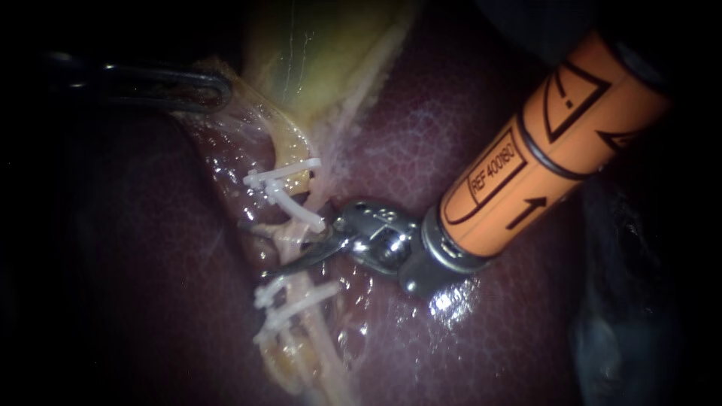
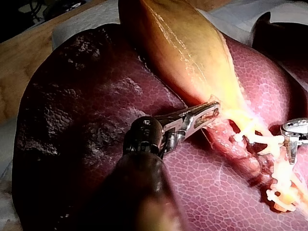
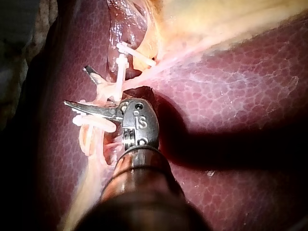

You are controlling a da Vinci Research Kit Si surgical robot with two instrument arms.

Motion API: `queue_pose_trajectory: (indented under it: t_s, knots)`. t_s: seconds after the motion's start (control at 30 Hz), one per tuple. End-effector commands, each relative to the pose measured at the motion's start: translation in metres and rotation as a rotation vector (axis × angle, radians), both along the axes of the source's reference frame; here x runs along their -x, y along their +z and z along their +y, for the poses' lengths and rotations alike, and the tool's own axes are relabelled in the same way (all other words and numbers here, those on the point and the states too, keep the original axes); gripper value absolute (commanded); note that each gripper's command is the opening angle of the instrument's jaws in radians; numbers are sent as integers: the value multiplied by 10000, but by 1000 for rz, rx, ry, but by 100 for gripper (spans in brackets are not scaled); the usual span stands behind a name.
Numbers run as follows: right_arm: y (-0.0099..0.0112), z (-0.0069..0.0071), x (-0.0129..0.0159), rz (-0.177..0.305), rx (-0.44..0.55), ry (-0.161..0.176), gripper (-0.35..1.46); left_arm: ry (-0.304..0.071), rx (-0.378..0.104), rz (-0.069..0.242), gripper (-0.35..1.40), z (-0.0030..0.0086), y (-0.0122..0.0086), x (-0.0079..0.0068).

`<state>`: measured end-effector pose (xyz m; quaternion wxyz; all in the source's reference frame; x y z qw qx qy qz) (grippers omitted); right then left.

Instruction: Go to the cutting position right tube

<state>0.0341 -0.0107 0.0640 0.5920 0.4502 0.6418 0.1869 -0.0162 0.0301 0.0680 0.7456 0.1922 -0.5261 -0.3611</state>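
The right instrument (image 1: 263,246) came in from the upper right. Its shaft wore an orange sleeve (image 1: 541,143) printed with black symbols, an arrow and a boxed line of text. Below the sleeve came a steel collar and a shiny metal wrist.

Its end effector was a pair of thin blades, and they stood apart with a clear gap. In the right wrist view (image 3: 76,85) a pale tube (image 3: 115,89) ran between the blades. Neither blade could be seen pressing on it. In the endoscope view the tube (image 1: 289,239) lay left of centre, with white clips (image 1: 282,174) across it above the blades and more clips below. Which tube this was could not be told.

The left instrument (image 1: 214,90) entered from the upper left, dark and in shadow. In its own wrist view (image 2: 207,114) its end effector was closed on the narrow, pale end of the gallbladder (image 2: 183,48).

The gallbladder was yellow and glossy and lay on the liver (image 2: 72,120). The liver was dark red, wet and finely mottled. In the left wrist view it rested on a white sheet (image 2: 82,21) over a wooden worktop (image 2: 24,53). The room beyond was dark.
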Motion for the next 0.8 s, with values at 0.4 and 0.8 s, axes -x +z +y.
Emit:
queue_pose_trajectory:
  t_s: [0.4,0.8]
  knots:
    - [5,-2,-23,-20,-13,97,134,0,0,0,-35,0,0,1]
    - [0,-2,-33,-30,-21,143,139,0,0,0,-35,0,0,1]
